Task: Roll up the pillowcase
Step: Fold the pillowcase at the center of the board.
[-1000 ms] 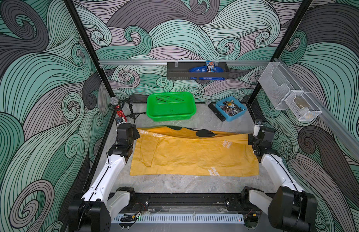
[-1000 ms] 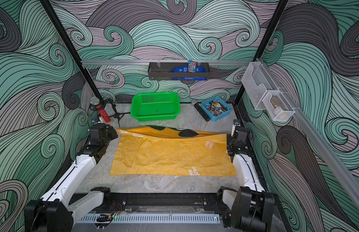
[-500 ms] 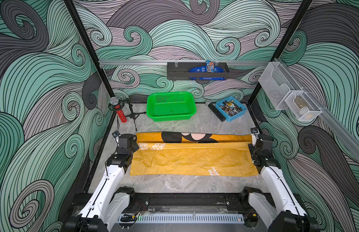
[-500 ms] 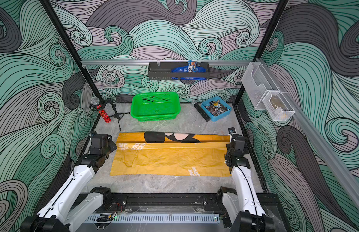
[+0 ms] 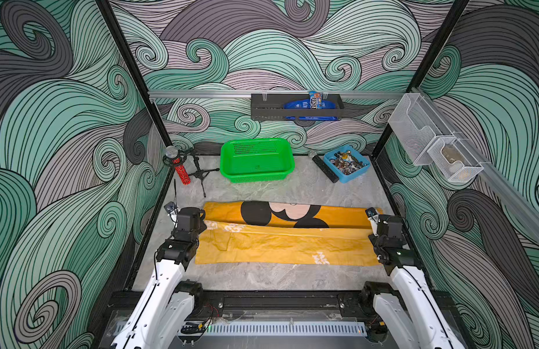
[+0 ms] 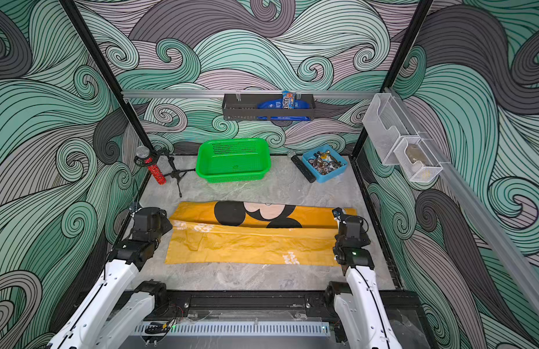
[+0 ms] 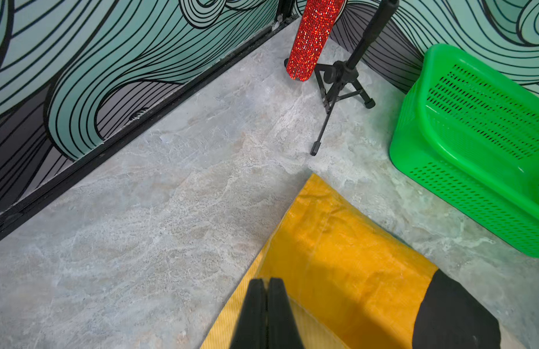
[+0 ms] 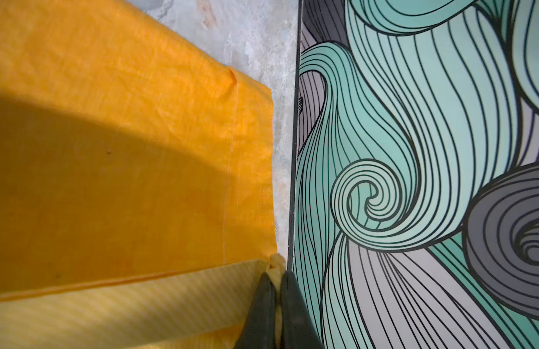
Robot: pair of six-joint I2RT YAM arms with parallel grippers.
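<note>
The far edge of the pillowcase (image 5: 287, 246) now lies flipped toward us, so our rolling is started. Our left fingers (image 7: 252, 314) and right fingers (image 8: 262, 305) pinch it tight.

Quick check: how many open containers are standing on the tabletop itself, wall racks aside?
2. The green basket sits at the back centre, beyond the pillowcase; the blue tray of small parts is on its right, by the back corner. None appears hidden.

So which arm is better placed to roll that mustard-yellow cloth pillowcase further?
Neither, both are well placed: the right gripper pinches a bunch at the edge of the mustard-yellow cloth pillowcase, while the left gripper sits shut at its end, cloth pinched between its jaws too.
</note>
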